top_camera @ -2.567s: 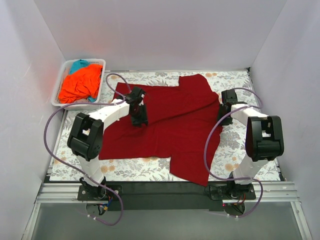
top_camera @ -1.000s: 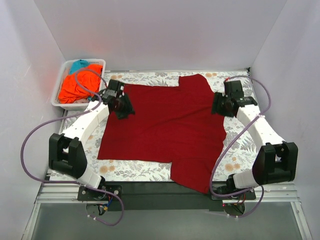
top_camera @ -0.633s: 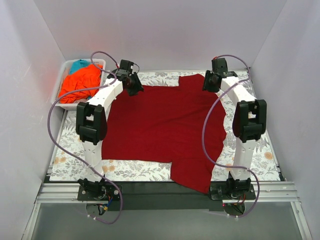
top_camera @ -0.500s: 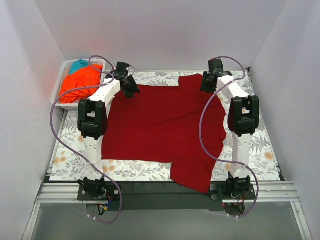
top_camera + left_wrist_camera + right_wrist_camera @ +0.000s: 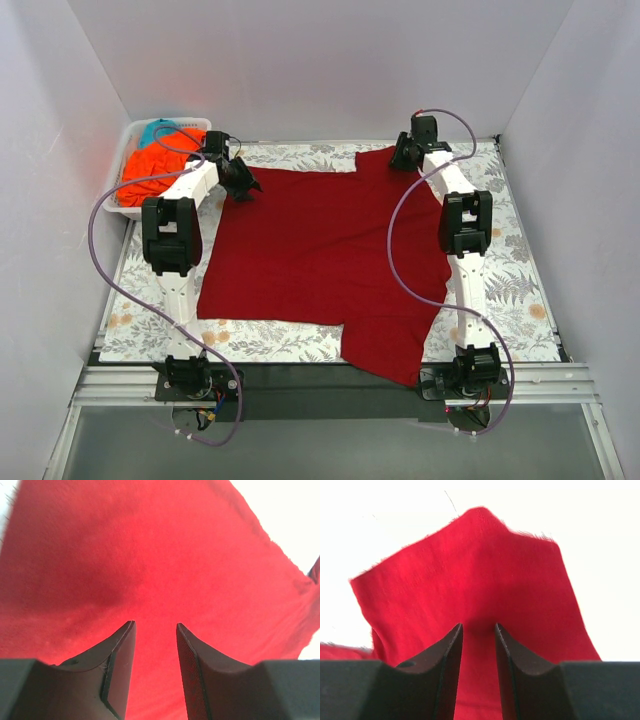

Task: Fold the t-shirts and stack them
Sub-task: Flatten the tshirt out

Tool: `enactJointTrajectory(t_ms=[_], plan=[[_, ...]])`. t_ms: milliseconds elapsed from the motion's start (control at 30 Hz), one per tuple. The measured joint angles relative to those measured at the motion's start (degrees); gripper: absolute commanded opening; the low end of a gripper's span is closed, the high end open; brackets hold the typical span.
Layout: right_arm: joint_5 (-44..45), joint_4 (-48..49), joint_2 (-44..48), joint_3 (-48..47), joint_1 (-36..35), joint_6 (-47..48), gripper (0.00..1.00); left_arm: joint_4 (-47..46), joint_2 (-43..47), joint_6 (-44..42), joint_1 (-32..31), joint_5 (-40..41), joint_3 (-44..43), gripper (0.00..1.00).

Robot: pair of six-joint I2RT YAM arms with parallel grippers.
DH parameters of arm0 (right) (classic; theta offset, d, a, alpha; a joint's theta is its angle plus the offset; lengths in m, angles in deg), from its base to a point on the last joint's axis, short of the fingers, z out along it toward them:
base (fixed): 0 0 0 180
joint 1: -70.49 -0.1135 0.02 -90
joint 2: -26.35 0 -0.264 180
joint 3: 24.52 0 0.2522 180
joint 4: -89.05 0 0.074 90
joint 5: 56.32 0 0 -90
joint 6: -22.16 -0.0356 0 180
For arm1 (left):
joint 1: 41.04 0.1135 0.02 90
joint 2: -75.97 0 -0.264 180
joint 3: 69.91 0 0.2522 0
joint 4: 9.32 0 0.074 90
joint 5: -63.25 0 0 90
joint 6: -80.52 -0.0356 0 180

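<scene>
The dark red t-shirt [image 5: 325, 250] lies spread flat on the floral tablecloth [image 5: 500, 250]. My left gripper [image 5: 243, 186] is at its far left corner, open, with only red cloth [image 5: 150, 555] below the fingers [image 5: 120, 655]. My right gripper [image 5: 402, 158] is at the shirt's far right sleeve, open, its fingers [image 5: 512, 660] just over the sleeve's cloth [image 5: 470, 570]. Neither holds anything. The bright orange t-shirt [image 5: 150, 170] and the teal t-shirt [image 5: 158, 130] lie bunched in the basket.
The white slotted basket [image 5: 133, 132] stands at the far left corner, close to my left arm. White walls enclose the table on three sides. One sleeve of the red shirt hangs over the near edge [image 5: 385, 355].
Both arms have stretched out from the shirt's sides to its far corners. The shirt's far left edge now lies flatter and more spread. Both grippers stay empty.
</scene>
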Motion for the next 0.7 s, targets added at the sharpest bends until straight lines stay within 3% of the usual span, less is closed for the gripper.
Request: enactJointTrajectory(t_ms=[200, 300, 400, 700], plan=[[-6.93, 8.59, -2.62, -0.66, 1.05, -5.81, 0.42, -0.07, 1.68, -0.39, -0.02, -2.40, 1.99, 0.38], [-7.91, 11.52, 1.09, 7.54, 1.36, -6.43, 0.45, -0.52, 3.69, -0.57, 0.00, -3.56, 3.41, 0.38], [-7.65, 10.47, 11.26, 18.58, 1.29, -4.87, 0.48, -1.70, 6.49, -0.83, 0.00, -4.57, 5.88, 0.38], [-4.66, 7.41, 45.44, 40.83, 0.74, 1.60, 0.44, -2.91, 12.50, -2.01, -0.02, -4.00, 12.79, 0.38]])
